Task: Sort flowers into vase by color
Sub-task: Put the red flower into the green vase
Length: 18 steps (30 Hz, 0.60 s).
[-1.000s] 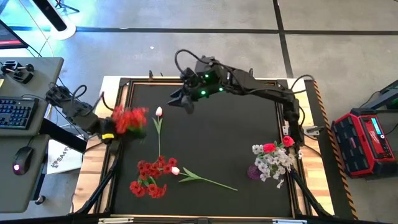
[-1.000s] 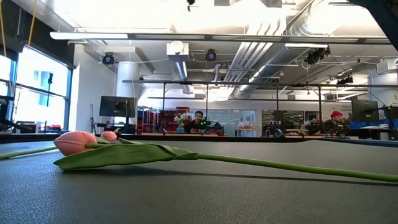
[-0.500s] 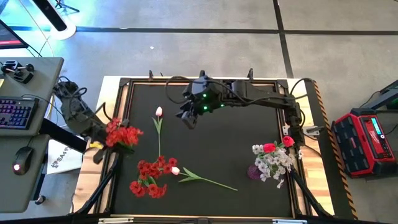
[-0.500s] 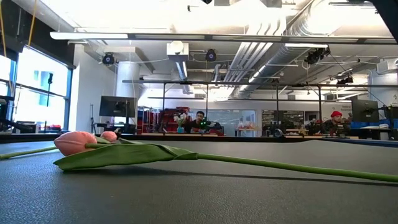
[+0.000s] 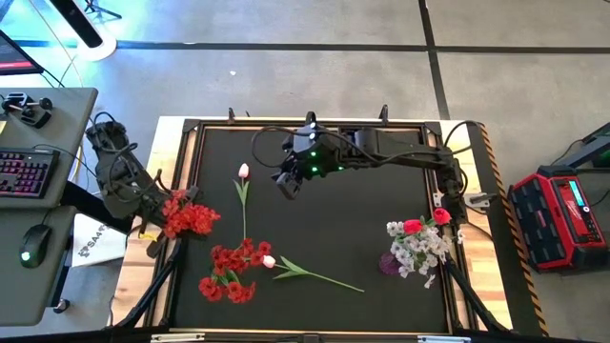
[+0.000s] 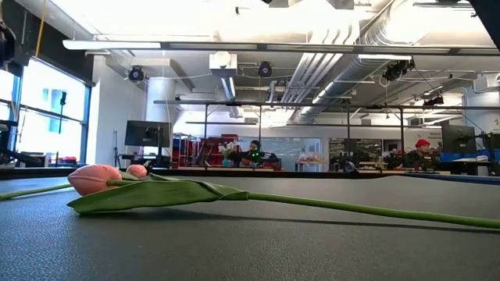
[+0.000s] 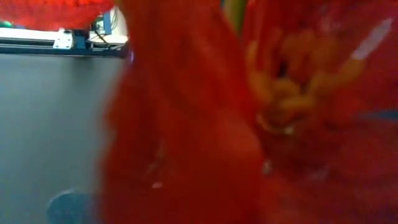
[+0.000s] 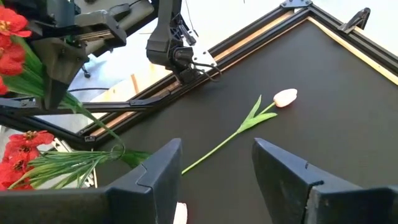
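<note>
High view: left gripper [image 5: 152,211] clamps a red blossom sprig [image 5: 191,217]; right gripper [image 5: 286,185] gapes; no legible writing.

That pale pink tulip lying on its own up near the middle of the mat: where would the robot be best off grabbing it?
Probably on the bare green stem, from above. The pale pink tulip lies flat with its bud toward the far edge and its stem running back toward the red flowers. Fingers straddling the thin stem spare the soft bud. The open right gripper hovers beside it.
</note>
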### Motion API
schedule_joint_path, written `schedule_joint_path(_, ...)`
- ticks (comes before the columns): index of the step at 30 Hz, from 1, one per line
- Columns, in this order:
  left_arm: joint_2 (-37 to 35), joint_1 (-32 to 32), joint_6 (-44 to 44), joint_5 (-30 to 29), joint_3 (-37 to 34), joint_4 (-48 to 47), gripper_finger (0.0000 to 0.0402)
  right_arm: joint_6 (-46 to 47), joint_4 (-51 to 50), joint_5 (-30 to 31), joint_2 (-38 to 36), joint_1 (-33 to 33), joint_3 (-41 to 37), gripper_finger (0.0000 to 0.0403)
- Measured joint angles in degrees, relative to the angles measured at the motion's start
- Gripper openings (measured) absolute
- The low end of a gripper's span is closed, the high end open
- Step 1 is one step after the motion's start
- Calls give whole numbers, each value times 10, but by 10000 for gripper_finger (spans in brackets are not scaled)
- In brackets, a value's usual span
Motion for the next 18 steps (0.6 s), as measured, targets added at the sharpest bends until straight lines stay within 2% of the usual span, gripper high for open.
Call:
schedule_joint_path(9,5,-4,4,2,0,31,5,7,5,0,0,-2,0,181)
schedule_joint_path(18,55,-3,8,16,0,21,5,7,-10,-4,0,6,0,181)
